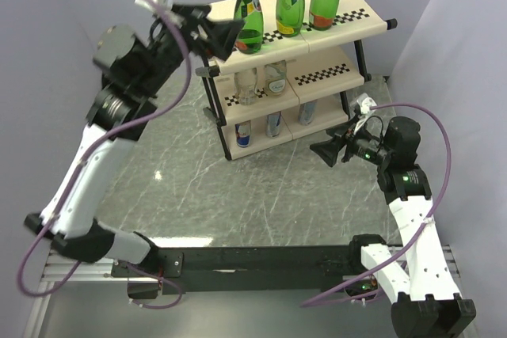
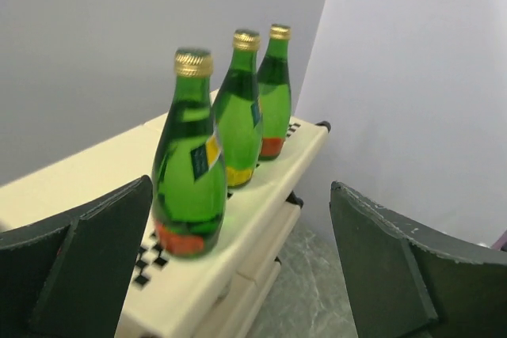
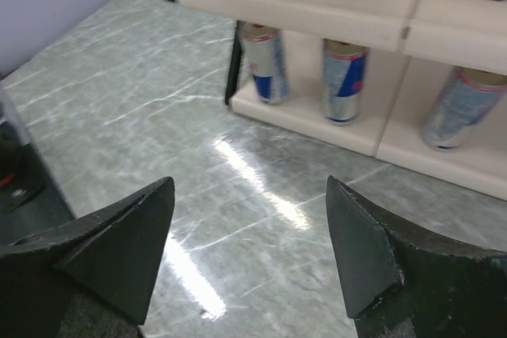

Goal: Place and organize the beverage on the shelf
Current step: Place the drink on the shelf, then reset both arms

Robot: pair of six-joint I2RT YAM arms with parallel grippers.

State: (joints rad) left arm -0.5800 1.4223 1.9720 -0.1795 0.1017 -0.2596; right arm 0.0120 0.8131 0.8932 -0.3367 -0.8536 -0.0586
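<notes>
Left claw (image 2: 240,195) gapes near green bottle (image 2: 190,172); yellow label (image 2: 211,150) text blurred.

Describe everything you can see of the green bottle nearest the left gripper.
The green bottle looks like glass, with a gold cap, a slim neck, a yellow-and-blue label and an orange band near its base. It stands upright on the shelf's top tier, first in a row of three. Only the shelf touches it; the open left gripper hovers close by.
</notes>
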